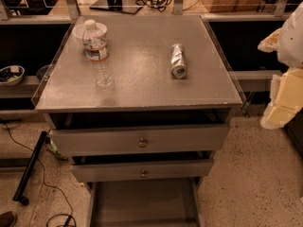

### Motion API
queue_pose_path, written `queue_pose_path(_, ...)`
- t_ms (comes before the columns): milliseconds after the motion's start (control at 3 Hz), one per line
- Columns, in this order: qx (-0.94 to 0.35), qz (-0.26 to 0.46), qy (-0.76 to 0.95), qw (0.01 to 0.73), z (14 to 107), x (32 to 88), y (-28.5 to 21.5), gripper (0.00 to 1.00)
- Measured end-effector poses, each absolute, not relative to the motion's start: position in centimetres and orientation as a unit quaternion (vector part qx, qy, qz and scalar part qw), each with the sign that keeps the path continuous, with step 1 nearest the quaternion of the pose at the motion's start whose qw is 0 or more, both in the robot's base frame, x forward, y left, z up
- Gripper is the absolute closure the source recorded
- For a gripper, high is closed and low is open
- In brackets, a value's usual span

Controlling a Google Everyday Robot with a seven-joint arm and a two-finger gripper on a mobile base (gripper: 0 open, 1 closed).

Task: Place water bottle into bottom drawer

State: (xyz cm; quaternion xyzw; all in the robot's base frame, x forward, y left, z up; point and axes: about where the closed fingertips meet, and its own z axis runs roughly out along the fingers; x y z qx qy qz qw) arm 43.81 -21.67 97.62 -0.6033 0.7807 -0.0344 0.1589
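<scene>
The water bottle stands upright at the front left of the cabinet top. It is clear plastic with a white cap and a white-and-red label band. The bottom drawer is pulled out at the foot of the cabinet, showing its flat grey floor and side rails with nothing in it. My gripper shows as white and cream parts at the right edge of the view. It is beside the cabinet's right side, far from the bottle, and holds nothing that I can see.
A silver can lies on its side at the right of the cabinet top. A white bowl sits just behind the bottle. The two upper drawers with brass knobs stand slightly open. Cables and a black bar lie on the floor at the left.
</scene>
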Motion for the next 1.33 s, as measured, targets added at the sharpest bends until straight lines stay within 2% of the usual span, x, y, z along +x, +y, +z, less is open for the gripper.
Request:
queue_pose_path(667, -0.606, -0.019, 0.776, 0.172, 97.3, 45.1, -20.2, 0.00)
queue_pose_path(1333, -0.629, 0.068, 0.742, 0.223, 96.5, 47.4, -16.1, 0.00)
